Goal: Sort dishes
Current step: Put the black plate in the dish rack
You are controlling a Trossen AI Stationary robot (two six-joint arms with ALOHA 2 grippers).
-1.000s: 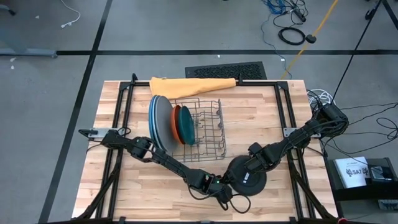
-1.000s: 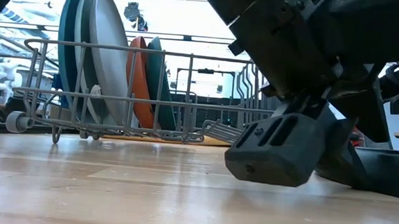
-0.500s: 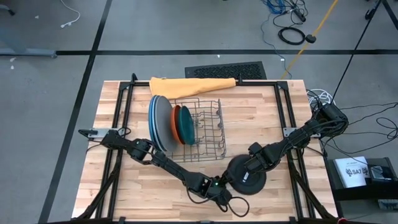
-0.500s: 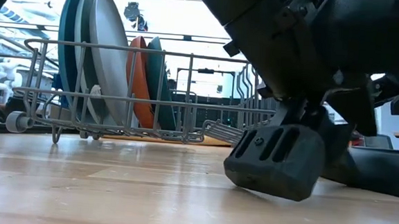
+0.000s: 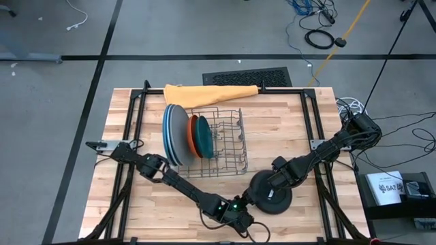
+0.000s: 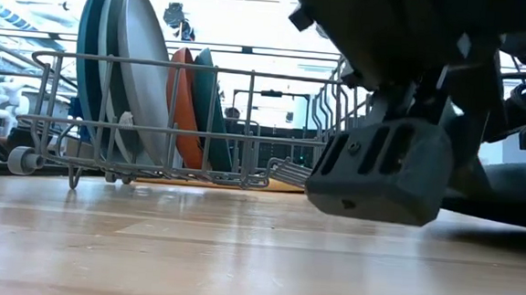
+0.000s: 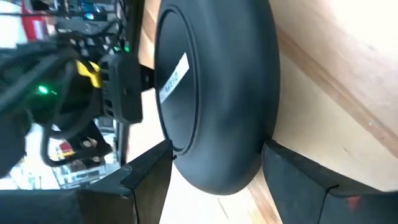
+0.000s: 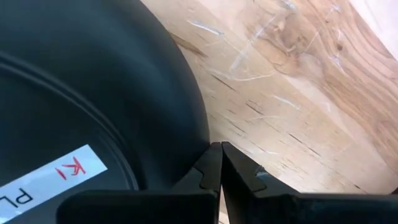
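Note:
A black plate (image 5: 272, 197) with a white label (image 7: 174, 78) lies bottom up on the wood table near its front edge. My left gripper (image 5: 249, 205) is open at the plate's near-left rim, with one finger (image 7: 146, 177) over the rim and the other (image 7: 298, 180) on the table side. My right gripper (image 5: 272, 183) is shut at the plate's far rim. Large blue and grey plates (image 5: 174, 133), an orange plate (image 5: 194, 135) and a teal plate (image 5: 204, 137) stand on edge in the wire rack (image 5: 225, 146). My right gripper meets the black plate's outer rim (image 8: 193, 134) with its shut fingertips (image 8: 214, 163), slanting down from the table's far right, right where the rim meets the wood. My left gripper straddles the plate's rim (image 7: 217, 183); whether its fingers touch it, I cannot tell.
A folded orange cloth (image 5: 211, 92) lies at the table's far edge behind the rack. The rack (image 6: 201, 116) has free slots on its right half. Bare wood (image 5: 293, 129) shows to the right of the rack. Cables (image 5: 255, 228) loop at the front edge.
My left gripper has moved toward the table's near edge and risen a little off the wood, staying open at the black plate's rim. The plate has shifted slightly toward the near edge. My right gripper has stayed shut at the rim.

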